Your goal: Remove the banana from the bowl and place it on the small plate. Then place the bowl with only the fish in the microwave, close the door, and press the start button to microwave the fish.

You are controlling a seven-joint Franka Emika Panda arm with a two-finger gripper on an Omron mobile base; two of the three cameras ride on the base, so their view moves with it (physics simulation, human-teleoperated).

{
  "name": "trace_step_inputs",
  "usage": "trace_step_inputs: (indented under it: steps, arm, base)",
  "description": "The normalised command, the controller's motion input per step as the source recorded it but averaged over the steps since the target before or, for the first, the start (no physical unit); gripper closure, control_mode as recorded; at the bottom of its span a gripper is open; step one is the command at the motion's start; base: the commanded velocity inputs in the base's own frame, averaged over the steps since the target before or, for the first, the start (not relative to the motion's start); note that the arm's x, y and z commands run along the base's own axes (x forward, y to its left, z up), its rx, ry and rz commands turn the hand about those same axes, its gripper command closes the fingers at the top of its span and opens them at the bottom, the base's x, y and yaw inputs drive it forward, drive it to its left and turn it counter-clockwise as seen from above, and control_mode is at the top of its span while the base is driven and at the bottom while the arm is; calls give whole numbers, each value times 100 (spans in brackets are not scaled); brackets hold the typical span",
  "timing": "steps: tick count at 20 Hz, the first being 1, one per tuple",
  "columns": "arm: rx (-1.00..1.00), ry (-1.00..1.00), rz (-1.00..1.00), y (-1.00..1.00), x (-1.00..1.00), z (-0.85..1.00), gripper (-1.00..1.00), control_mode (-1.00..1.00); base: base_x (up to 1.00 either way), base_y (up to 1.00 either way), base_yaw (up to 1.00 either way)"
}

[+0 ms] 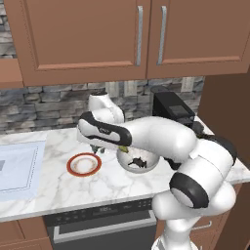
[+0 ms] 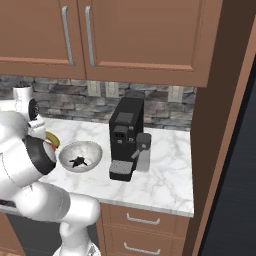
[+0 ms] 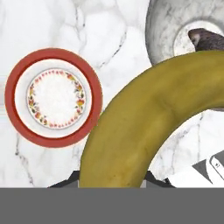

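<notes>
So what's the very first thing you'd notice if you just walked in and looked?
The big yellow banana, curving right across the hand view, held up in the gripper above the marble counter. Next, the small plate with its red rim, bare and waiting to the left of the white bowl. The dark fish lies alone in that bowl.

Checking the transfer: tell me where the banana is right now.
In the hand view the banana is held in the gripper, above the counter between the small plate and the bowl.
</notes>
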Motion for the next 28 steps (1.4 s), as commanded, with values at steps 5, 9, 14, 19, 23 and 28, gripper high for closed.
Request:
trace_step_inputs:
  steps: [5, 9, 14, 19, 23, 28]
  arm:
    - [-5, 9, 22, 83, 2, -26, 100, -100]
    - [0, 2, 14, 26, 0, -56, 100, -100]
    - [0, 0, 7, 16, 0, -54, 100, -100]
    - [0, 0, 3, 29, 7, -38, 100, -100]
    - [1, -6, 1, 3, 27, -3, 100, -100]
    - [2, -7, 1, 0, 32, -7, 100, -100]
  base:
    - [0, 0, 0]
    - [0, 0, 0]
    - [0, 0, 0]
    - [0, 0, 0]
    - [0, 0, 0]
    - [0, 0, 0]
